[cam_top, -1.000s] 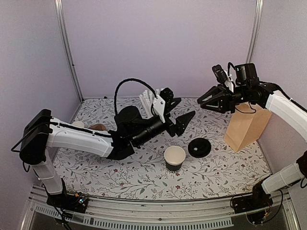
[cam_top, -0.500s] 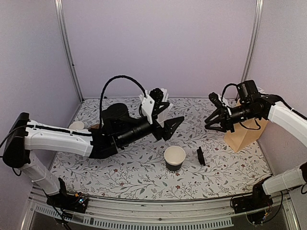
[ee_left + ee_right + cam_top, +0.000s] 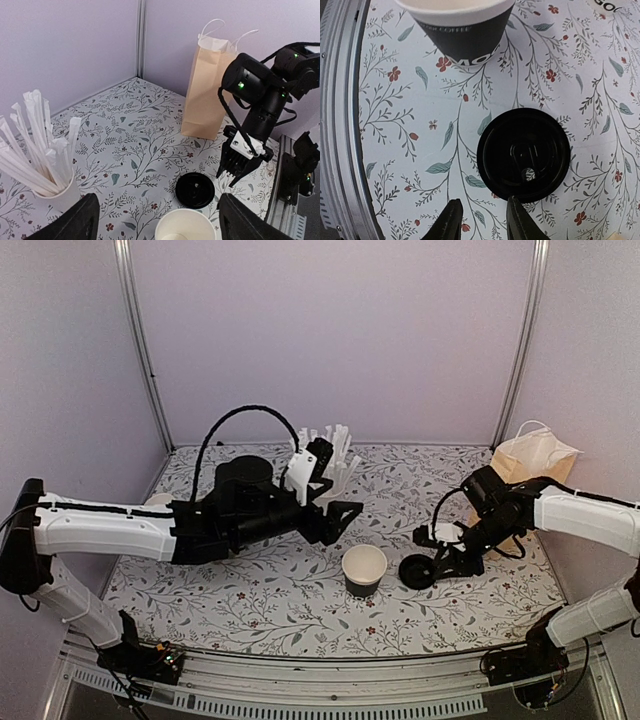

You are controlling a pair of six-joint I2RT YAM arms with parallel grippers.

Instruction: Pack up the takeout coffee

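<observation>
The black paper cup [image 3: 364,570] with a white rim and inside stands upright and empty in the middle of the table; it also shows in the left wrist view [image 3: 186,226] and the right wrist view [image 3: 462,25]. Its round black lid [image 3: 414,572] lies flat just right of it, also seen in the left wrist view [image 3: 195,190] and the right wrist view [image 3: 523,155]. My right gripper [image 3: 443,560] is open and low over the table, its fingertips [image 3: 520,220] at the lid's near edge, holding nothing. My left gripper [image 3: 336,488] is wide open and empty, hovering high to the left of the cup.
A white cup of paper-wrapped straws [image 3: 52,187] stands at the back centre [image 3: 330,445]. A tan paper bag with handles [image 3: 530,455] stands at the back right [image 3: 207,95]. Purple walls close in three sides. A metal rail [image 3: 340,125] runs along the near edge.
My right arm has come down from beside the bag to the table at the lid. The lid has shifted a little nearer. My left arm has drawn back to the left.
</observation>
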